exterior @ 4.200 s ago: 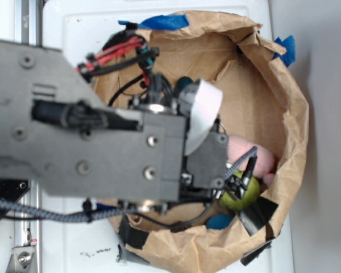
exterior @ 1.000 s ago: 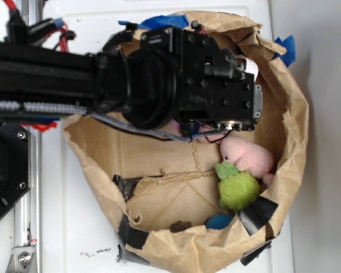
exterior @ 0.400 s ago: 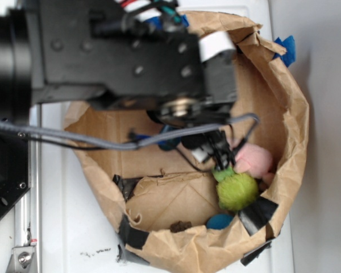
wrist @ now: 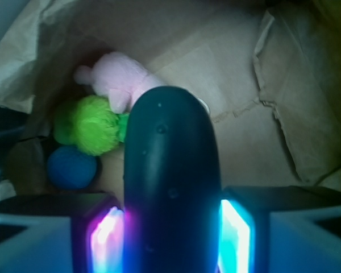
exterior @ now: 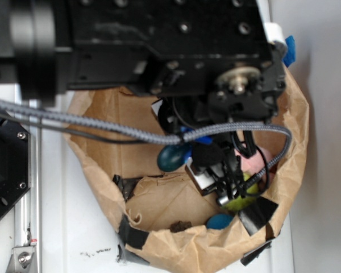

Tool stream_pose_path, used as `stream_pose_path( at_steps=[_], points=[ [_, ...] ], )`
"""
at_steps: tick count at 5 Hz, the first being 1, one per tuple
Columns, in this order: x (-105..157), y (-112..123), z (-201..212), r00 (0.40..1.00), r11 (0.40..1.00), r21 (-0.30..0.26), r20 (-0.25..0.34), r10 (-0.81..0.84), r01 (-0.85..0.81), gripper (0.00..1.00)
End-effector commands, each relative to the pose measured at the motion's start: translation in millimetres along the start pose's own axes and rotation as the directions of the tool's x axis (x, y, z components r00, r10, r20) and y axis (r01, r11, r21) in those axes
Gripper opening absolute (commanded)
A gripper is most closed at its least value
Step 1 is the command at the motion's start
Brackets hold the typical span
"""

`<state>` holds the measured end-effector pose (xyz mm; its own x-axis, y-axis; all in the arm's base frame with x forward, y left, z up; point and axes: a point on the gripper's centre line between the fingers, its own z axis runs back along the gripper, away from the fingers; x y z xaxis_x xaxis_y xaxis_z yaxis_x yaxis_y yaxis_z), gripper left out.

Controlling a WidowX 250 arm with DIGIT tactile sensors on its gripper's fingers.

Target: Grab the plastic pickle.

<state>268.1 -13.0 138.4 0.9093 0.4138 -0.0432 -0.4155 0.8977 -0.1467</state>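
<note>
The plastic pickle (wrist: pixel 171 170) is a dark green, glossy capsule that fills the middle of the wrist view, standing lengthwise between the two glowing pads (wrist: pixel 105 239). My gripper (wrist: pixel 171 239) is shut on it, with both pads pressed against its sides. In the exterior view the pickle's rounded end (exterior: pixel 173 157) pokes out under the black wrist, over the floor of the brown paper bag (exterior: pixel 159 199). The gripper's fingers are mostly hidden there by the arm and cables.
A pink plush bunny (wrist: pixel 122 79), a fuzzy yellow-green ball (wrist: pixel 91 125) and a small blue ball (wrist: pixel 73 168) lie together against the bag's wall. Crumpled paper walls (wrist: pixel 290 85) ring the floor. Black tape patches (exterior: pixel 258 213) sit on the rim.
The arm has moved right and towards the camera, covering the upper half of the bag. The pickle now shows lower under the wrist, and the plush toys are partly hidden by cables.
</note>
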Motion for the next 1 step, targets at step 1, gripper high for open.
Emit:
stream_pose_path(
  at_steps=[1],
  points=[
    [6.0,10.3,13.7,0.997,1.000,-0.011,0.076,-0.015,0.016,0.00]
  ],
)
